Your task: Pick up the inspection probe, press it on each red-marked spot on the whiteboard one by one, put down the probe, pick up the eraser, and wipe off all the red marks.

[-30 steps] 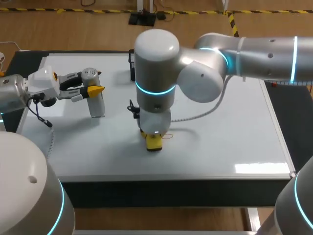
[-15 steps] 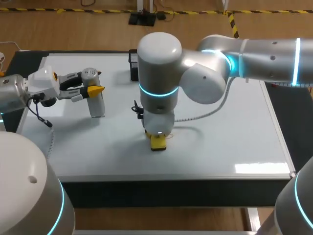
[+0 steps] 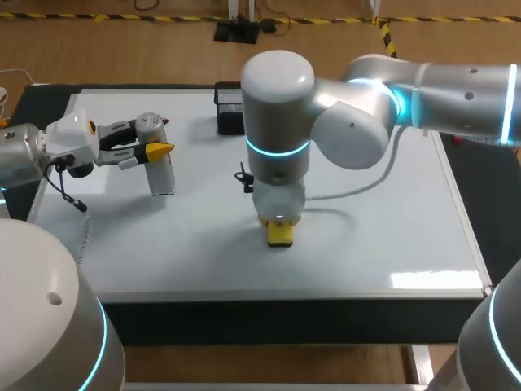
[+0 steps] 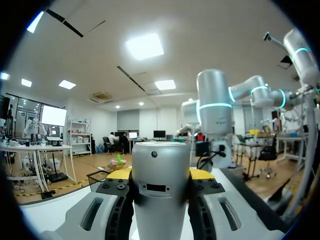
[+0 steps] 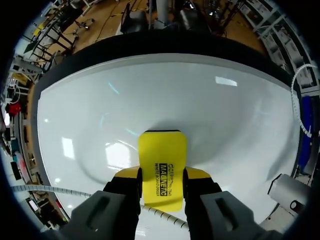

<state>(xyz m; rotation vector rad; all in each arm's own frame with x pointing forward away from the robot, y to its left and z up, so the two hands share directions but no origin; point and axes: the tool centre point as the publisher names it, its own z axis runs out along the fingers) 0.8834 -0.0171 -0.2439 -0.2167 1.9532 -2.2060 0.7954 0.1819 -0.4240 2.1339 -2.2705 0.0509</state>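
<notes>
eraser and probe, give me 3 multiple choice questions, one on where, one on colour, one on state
1. Where is the eraser?
A) on a shelf
B) against the whiteboard, held in the right gripper
C) on the floor

2. What colour is the eraser?
A) yellow
B) red
C) blue

3. What state is the left gripper in?
A) open and empty
B) shut on the probe
C) out of view

Answers:
1 B, the right wrist view shows it clamped from both sides, down on the board.
2 A, it is yellow in both views.
3 B, the silver probe sits clamped between the yellow tips.
</notes>
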